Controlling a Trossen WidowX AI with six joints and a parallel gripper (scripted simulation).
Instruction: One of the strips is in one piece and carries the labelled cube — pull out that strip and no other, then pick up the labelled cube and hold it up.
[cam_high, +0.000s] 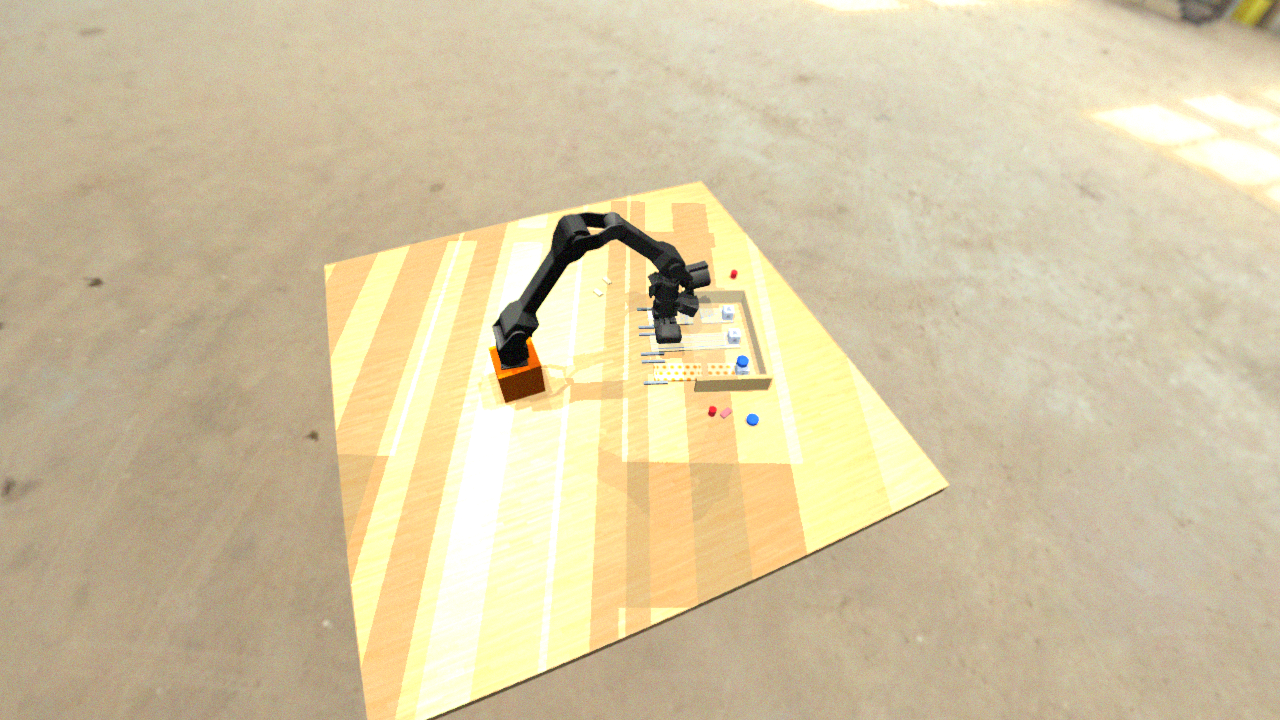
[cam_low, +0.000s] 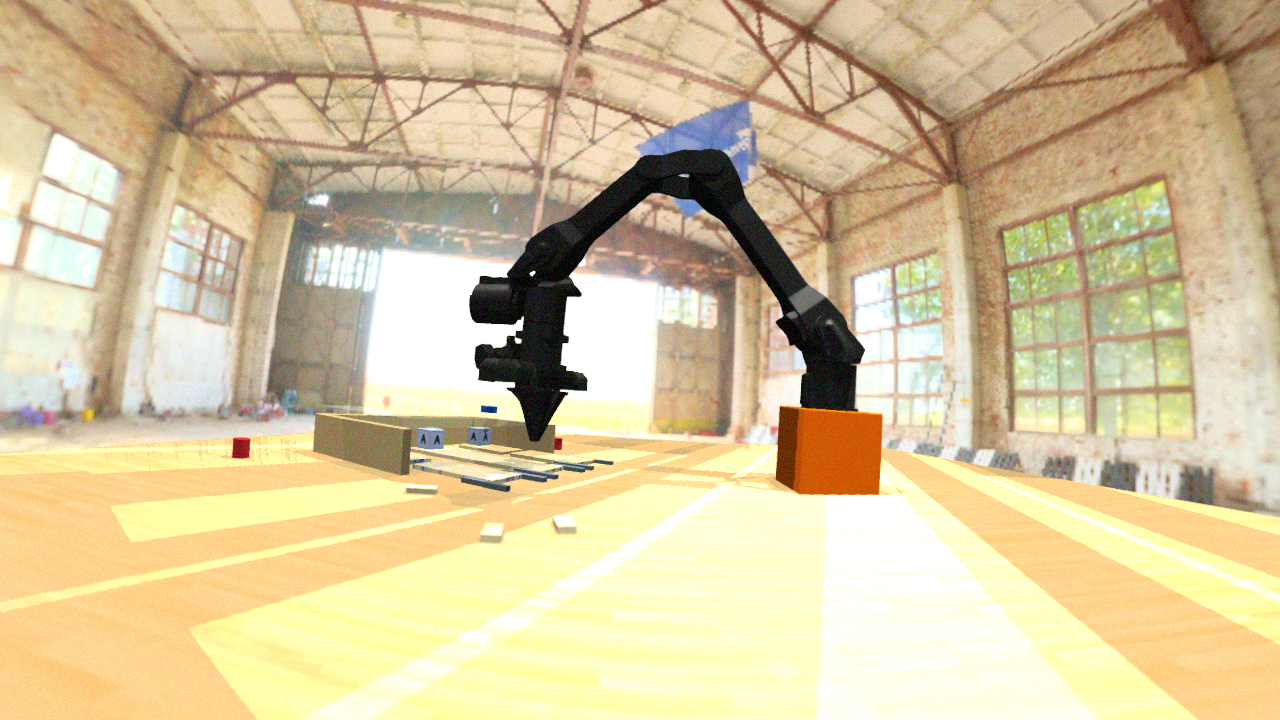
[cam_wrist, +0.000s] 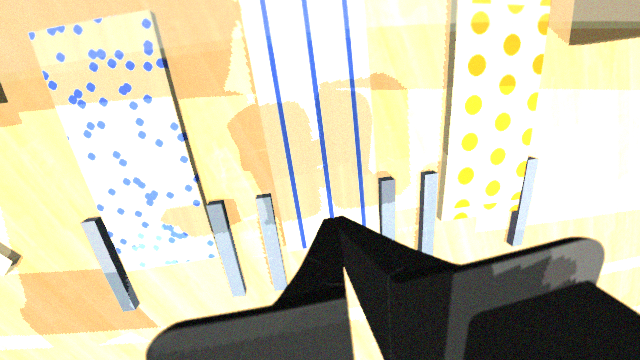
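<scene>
Striped strip: the whole one, as we judge it — its blue lines (cam_high: 698, 343) (cam_wrist: 311, 50) run unbroken, and it lies between the speckled strip (cam_high: 716, 318) (cam_wrist: 120, 150) and the yellow-dotted strip (cam_high: 677, 371) (cam_wrist: 500, 110).
Labelled cube: we see our target (cam_high: 733, 336) (cam_low: 479, 435) on the striped strip's far end, inside the walled tray (cam_high: 733, 385) (cam_low: 362, 441).
Gripper: we have its fingers (cam_high: 668, 338) (cam_low: 534, 438) closed together, nothing between them, pointing down over the strip's near end.
Contact: we probably want the closed tips lightly pressed on the strip's midline, clear of the metal rails (cam_wrist: 272, 240).
Pull: we then draw straight toward the base, slow and level — a jerk could leave the cube behind or tip it.
Afterwards: we lift off before opening for the cube.
</scene>
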